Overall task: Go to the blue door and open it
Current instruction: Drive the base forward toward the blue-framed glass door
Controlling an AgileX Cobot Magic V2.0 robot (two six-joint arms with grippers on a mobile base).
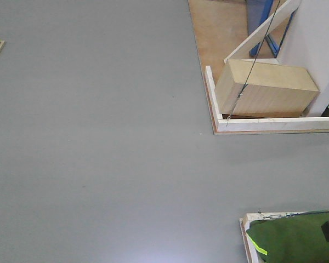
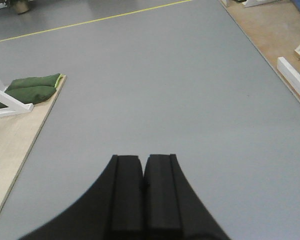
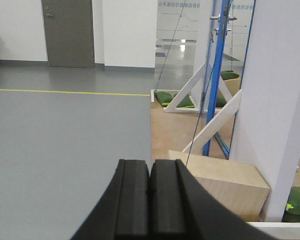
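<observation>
Looking past your right gripper (image 3: 150,172), you see the blue door (image 3: 215,75) edge-on, ahead to the right, beyond a wooden box (image 3: 225,187). Your left gripper (image 2: 143,170) and right gripper are both pressed together, empty.

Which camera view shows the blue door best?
The right wrist view: the blue door stands edge-on at almost full height, silver lever handles visible near the top. The front view shows only a small blue piece behind a white brace. The left wrist view shows no door clearly.
</observation>
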